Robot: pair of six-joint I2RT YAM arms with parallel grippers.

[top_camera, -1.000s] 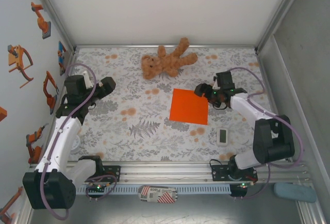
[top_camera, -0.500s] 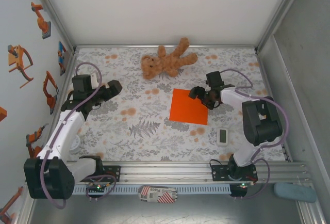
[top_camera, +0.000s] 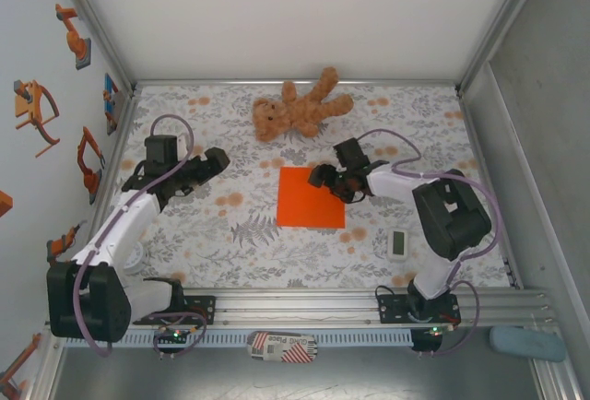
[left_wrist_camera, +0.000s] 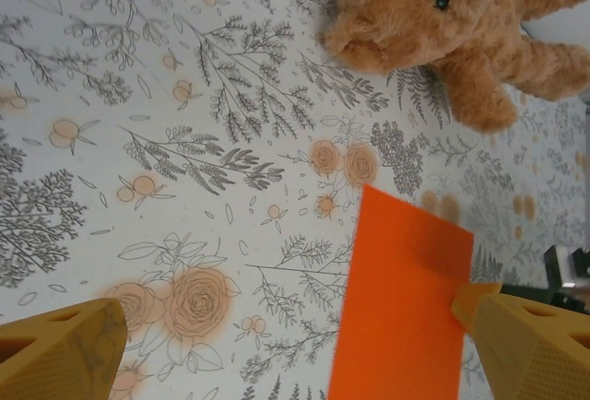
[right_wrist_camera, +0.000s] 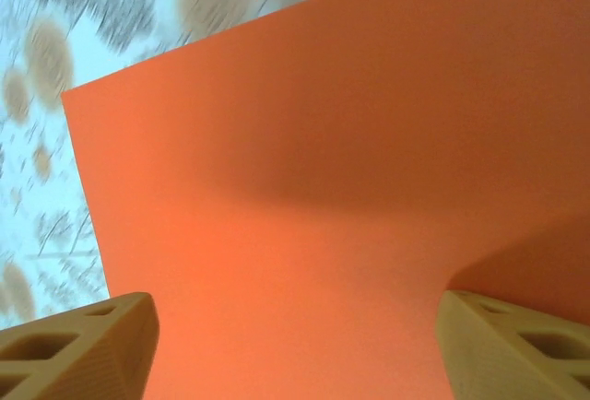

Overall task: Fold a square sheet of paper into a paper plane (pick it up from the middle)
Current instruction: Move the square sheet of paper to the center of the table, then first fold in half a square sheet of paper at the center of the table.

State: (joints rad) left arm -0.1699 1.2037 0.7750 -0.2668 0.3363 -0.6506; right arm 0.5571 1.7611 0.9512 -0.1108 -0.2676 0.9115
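1. the square sheet of paper (top_camera: 309, 201) lies flat and unfolded on the floral tabletop (top_camera: 240, 243), near the middle. it is just in front of the brown teddy bear (top_camera: 300, 110) and not touching it.
2. the right end effector (top_camera: 328, 184) is over the sheet's far right corner, its arm reaching in from the right side.
3. in the right wrist view its tan fingers (right_wrist_camera: 83, 349) stand well apart, with smooth orange paper spread beneath and between them. it is open and grips nothing. whether the fingertips touch the paper cannot be told.
4. the left end effector (top_camera: 215, 164) is over bare cloth to the left of the sheet, well apart from it and pointing toward it. its jaws are spread wide and empty.
5. in the left wrist view its yellow fingers (left_wrist_camera: 60, 349) frame the lower corners. one corner of the sheet lies at lower right, and the bear's head is at upper right.
6. a small white gadget (top_camera: 397, 243) lies on the tabletop to the right of the sheet, nearer the arm bases, apart from the paper.
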